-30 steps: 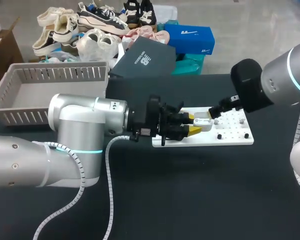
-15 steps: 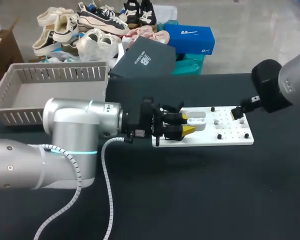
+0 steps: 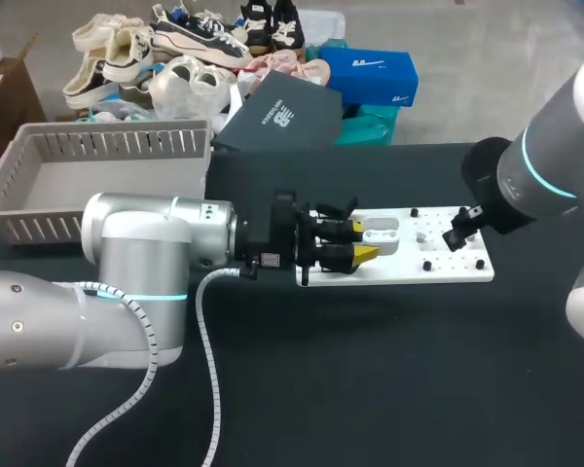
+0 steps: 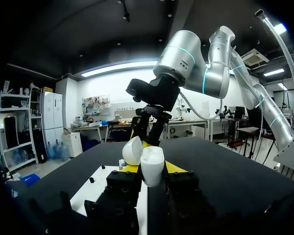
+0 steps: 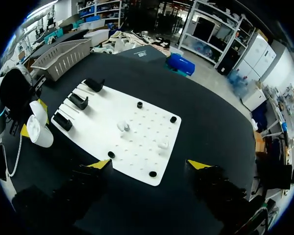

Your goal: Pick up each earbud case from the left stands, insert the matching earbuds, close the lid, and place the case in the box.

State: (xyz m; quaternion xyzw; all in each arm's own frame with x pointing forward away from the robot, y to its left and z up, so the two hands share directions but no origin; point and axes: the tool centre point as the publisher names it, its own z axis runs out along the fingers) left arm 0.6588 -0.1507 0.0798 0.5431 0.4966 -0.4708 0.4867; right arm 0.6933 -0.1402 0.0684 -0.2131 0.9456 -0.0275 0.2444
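Observation:
A white earbud case (image 4: 152,165) with its lid (image 4: 132,150) open sits upright between the fingers of my left gripper (image 3: 364,243), which is shut on it. The case (image 3: 383,234) hangs over the left part of the white board (image 3: 399,269). Two loose white earbuds (image 5: 122,126) (image 5: 162,145) lie on the board (image 5: 137,117). Three black stands (image 5: 78,101) on the board's left side hold nothing. My right gripper (image 5: 148,166) is open and empty, above the board's right part (image 3: 457,232), apart from the case (image 5: 36,129).
A grey slatted basket (image 3: 39,209) stands on the table's far left. Several black pegs (image 5: 139,104) stick up from the board around the earbuds.
My right gripper drew back from the case to the right, then settled over the board's right part. My left gripper shifted slightly left with the case.

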